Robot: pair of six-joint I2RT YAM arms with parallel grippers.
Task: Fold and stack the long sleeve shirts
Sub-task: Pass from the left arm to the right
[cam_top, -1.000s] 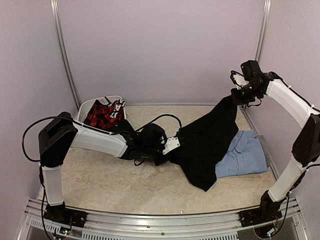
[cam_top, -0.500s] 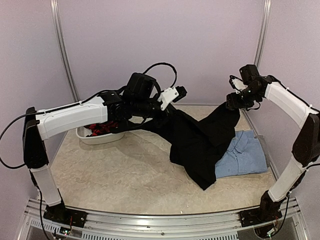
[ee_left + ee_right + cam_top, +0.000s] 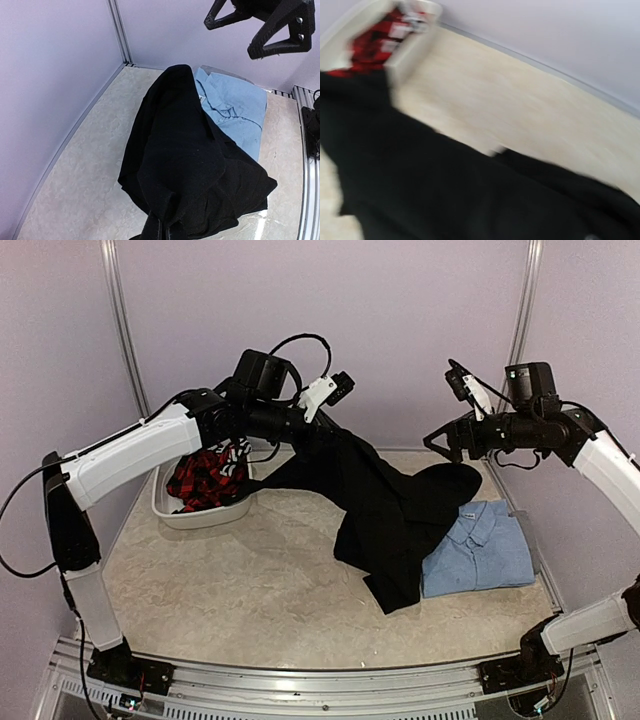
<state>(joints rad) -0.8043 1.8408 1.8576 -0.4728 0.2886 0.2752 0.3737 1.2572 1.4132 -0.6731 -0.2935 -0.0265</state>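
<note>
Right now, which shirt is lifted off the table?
The black shirt: the left gripper holds one end up, while the light blue shirt lies folded flat, partly under it.

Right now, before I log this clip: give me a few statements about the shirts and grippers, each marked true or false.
1. The left gripper is shut on the black shirt, lifting part of it. True.
2. The right gripper grips the black shirt. False: it hangs open, clear of the cloth.
3. The light blue shirt lies on the table, partly under the black one. True.
4. The white bin is empty. False: red plaid cloth is in it.
</note>
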